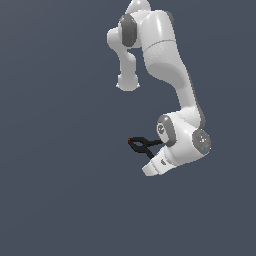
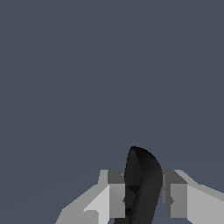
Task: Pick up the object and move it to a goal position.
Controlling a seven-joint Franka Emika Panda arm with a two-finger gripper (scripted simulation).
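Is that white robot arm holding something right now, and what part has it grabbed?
Yes: the gripper pinches a small black spring clamp by one of its handles; its red-tipped end sticks out past the fingers.

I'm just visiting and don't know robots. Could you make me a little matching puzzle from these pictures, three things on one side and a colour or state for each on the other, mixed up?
Things:
1. spring clamp
2. clamp's tiny tip
3. gripper

Colour or state:
A. red
B. shut on something, a finger pressing each side
C. black, sticking out from the white arm toward the exterior view's left

Right pairs: 1-C, 2-A, 3-B. In the wrist view the dark clamp sits between the two grey fingers.
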